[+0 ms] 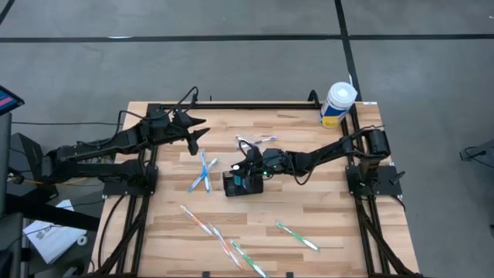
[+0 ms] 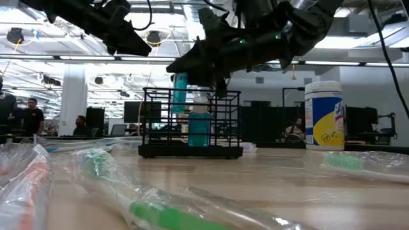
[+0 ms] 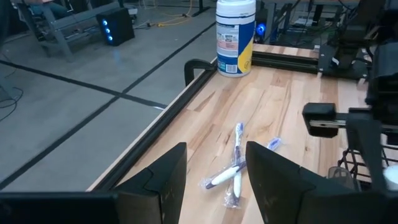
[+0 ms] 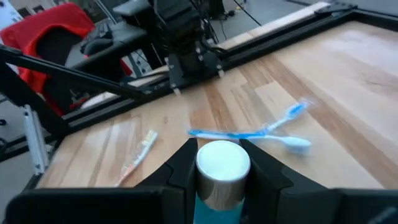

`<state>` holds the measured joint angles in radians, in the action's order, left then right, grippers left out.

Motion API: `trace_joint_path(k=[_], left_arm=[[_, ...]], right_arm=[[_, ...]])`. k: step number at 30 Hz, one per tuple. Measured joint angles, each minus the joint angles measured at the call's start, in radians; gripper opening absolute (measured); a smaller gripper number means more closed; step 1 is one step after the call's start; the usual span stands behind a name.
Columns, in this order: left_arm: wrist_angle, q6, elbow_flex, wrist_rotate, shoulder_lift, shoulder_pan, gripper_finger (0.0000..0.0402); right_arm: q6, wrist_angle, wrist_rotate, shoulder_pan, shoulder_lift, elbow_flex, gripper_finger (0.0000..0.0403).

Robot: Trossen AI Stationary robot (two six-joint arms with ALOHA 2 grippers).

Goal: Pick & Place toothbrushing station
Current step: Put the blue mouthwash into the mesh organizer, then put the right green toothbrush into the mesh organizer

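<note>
A white-capped teal tube (image 4: 222, 174) is gripped by the right gripper (image 1: 248, 167) over the toothbrushing station (image 2: 190, 123) for insertion; the left gripper (image 1: 195, 129) is held open, idle.

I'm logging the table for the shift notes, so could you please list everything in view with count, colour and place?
organiser basket: one, black wire mesh, table middle.
teal bottles: two, one with silver cap between the right gripper's fingers over the basket, another standing in the basket.
wipes tub: one, white and yellow, far right corner.
blue toothbrushes: two, crossed, left of the basket.
wrapped toothbrushes: several, green and orange, along the near edge.
wrapped items: a few, just beyond the basket; kind unclear.
table: one, pale wood.
left gripper: open, empty, above the far left.
right gripper: shut on the bottle.
</note>
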<state>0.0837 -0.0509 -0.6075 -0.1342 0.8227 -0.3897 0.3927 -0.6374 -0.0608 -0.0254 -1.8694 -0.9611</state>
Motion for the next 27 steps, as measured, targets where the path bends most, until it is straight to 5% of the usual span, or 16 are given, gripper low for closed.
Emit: trace_joint_path(k=[16, 22, 27], left_arm=[[-0.002, -0.005, 0.000, -0.001, 0.000, 0.000, 0.0158], [-0.002, -0.005, 0.000, -0.005, 0.000, 0.000, 0.0158], [-0.002, -0.005, 0.000, -0.005, 0.000, 0.000, 0.0158]], right_arm=[[0.015, 0.047, 0.009, -0.013, 0.000, 0.000, 0.0091], [0.035, 0.045, 0.008, -0.013, 0.000, 0.000, 0.0231], [0.034, -0.012, 0.008, -0.012, 0.000, 0.000, 0.0260]])
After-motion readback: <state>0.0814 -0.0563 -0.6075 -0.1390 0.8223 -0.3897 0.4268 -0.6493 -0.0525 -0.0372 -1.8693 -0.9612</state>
